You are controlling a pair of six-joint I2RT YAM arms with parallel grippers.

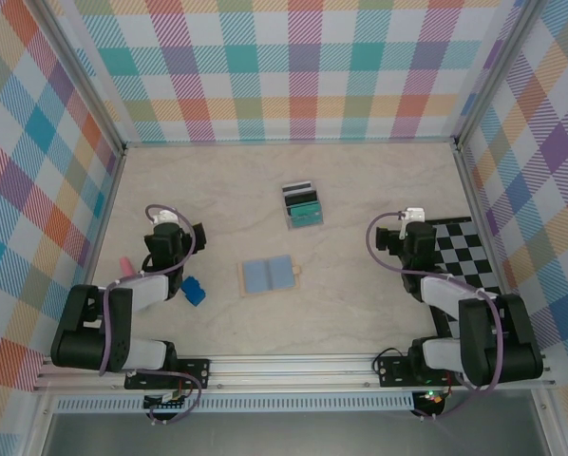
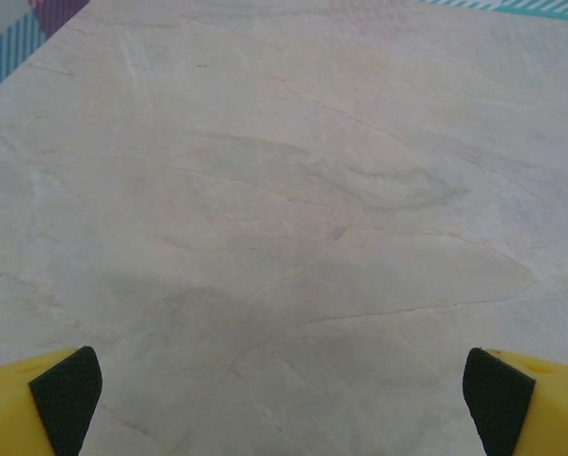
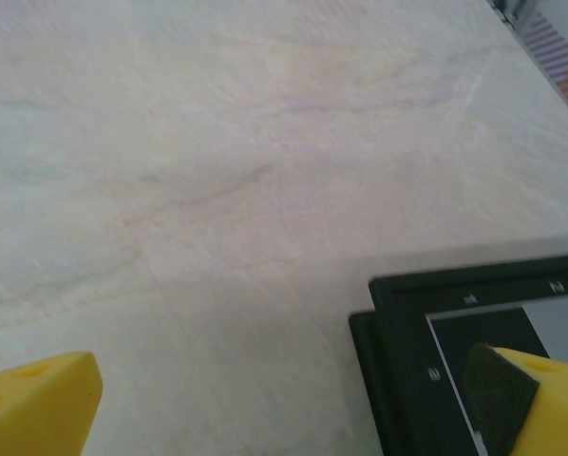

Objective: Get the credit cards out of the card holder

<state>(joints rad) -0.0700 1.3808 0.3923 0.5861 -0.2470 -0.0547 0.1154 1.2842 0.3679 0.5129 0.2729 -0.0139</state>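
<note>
Two wide-open, empty grippers, the left tool (image 2: 282, 399) and the right tool (image 3: 284, 394), hang above the bench (image 1: 379, 180). The card holder (image 1: 268, 276) stands beyond the blue folding item, with the cards in it. The credit cards (image 1: 303, 205) sit in stepped rows in the holder. Thin, stiff, light and slick, they probably want pinching by a raised edge.

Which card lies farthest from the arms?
The pale card with the dark stripe; the teal card lies nearer, toward the open blue folding item.
</note>
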